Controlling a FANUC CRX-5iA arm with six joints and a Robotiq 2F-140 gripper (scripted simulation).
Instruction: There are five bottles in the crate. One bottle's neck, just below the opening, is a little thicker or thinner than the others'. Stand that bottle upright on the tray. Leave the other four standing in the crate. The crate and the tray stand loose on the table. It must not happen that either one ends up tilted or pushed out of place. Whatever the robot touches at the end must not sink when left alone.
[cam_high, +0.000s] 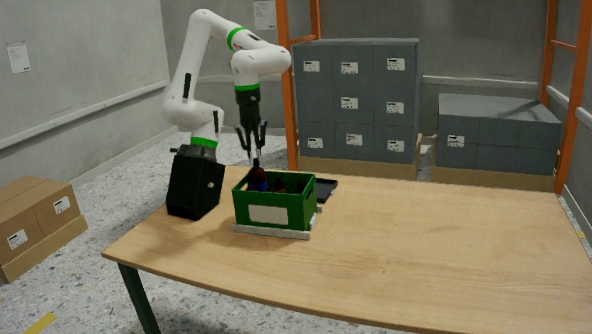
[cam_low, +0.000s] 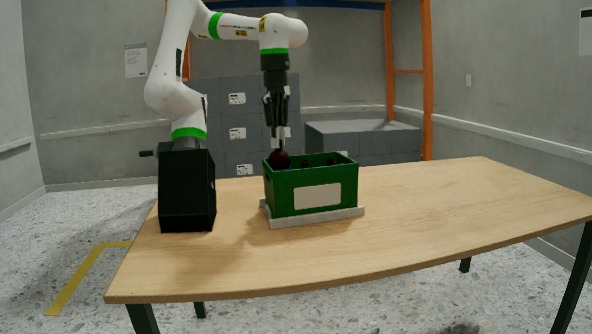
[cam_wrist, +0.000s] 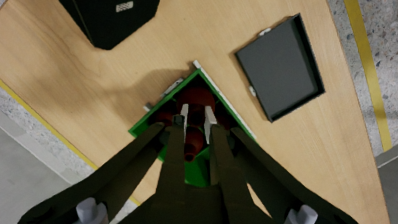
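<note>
My gripper (cam_high: 255, 156) (cam_low: 280, 138) (cam_wrist: 196, 113) is shut on the neck of a dark red-brown bottle (cam_high: 257, 176) (cam_low: 279, 159) (cam_wrist: 196, 95). That bottle is upright and partly raised: its shoulder and part of a blue label show above the rim, and its lower part is hidden inside the green crate (cam_high: 300, 215) (cam_low: 280, 192) (cam_wrist: 197, 175). Another bottle (cam_wrist: 194, 142) stands beside it in the crate; further dark bottles are partly hidden by walls and fingers. Neck thicknesses cannot be compared here. The dark grey tray (cam_high: 327, 187) (cam_wrist: 285, 75) holds nothing.
Light grey strips (cam_high: 270, 231) (cam_low: 320, 218) run along the crate's base. The tray lies a short gap beyond the crate's far side, with small light pieces at its edge. The black robot base (cam_high: 195, 185) (cam_low: 186, 190) (cam_wrist: 115, 25) stands on the table near the crate.
</note>
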